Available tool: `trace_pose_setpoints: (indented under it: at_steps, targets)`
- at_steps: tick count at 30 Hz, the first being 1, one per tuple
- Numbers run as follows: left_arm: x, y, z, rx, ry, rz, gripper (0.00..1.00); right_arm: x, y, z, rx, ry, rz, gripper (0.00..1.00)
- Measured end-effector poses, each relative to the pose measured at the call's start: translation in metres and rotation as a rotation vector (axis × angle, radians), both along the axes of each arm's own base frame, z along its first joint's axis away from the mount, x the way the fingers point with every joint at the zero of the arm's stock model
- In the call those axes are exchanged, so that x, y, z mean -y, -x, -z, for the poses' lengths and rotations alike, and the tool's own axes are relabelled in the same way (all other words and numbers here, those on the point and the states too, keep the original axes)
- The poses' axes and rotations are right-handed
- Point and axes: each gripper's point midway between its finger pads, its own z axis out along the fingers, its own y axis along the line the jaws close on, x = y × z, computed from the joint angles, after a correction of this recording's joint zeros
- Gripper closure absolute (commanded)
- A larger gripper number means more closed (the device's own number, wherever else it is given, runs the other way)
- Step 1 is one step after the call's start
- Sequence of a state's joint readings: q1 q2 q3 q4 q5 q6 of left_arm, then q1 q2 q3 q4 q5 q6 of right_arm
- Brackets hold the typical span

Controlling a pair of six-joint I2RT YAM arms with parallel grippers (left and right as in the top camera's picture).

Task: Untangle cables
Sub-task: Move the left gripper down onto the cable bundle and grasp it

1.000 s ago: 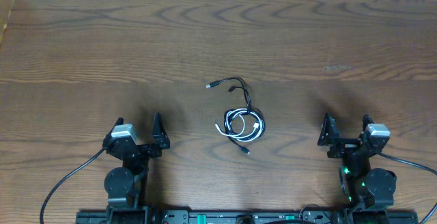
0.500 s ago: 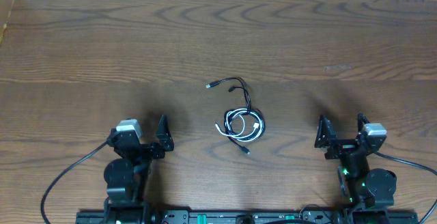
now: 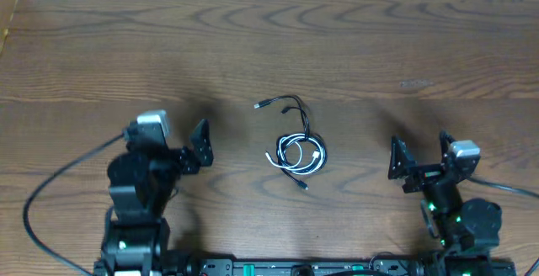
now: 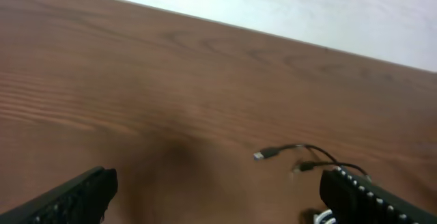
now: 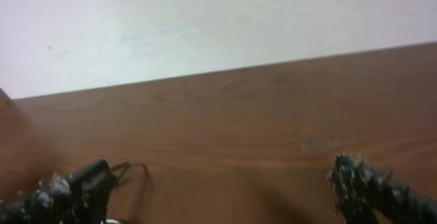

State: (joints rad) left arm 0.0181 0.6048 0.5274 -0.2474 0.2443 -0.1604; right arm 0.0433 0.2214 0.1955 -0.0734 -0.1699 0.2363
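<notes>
Left gripper [image 4: 218, 198] and right gripper [image 3: 419, 153] are hovering spread wide, flanking the tangled cables [image 3: 296, 151] on the surface [image 3: 421, 57], likely readying opposing grabs.

Matt wood-grain table [image 3: 354, 49]

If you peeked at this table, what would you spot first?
A little tangle of cables, black cords with one white one, lies alone in the middle of the brown wooden table. On either side of it sits a black robot claw, the left gripper and the right gripper, both open and touching nothing.
</notes>
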Motion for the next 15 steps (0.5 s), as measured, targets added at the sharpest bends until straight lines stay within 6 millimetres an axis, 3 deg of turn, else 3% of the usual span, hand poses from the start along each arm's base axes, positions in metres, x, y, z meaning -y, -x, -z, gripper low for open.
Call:
trace_pose_setpoints:
  at_steps: [10,15]
  targets:
    - [0.022,-0.024,-0.031,-0.195,0.069,0.118,0.00,-0.015,-0.029,-0.038,-0.159,0.027,-0.085,0.01]
    - [0.036,-0.036,-0.045,-0.289,0.097,0.175,0.00,-0.027,-0.047,-0.046,-0.289,0.023,-0.161,0.01]
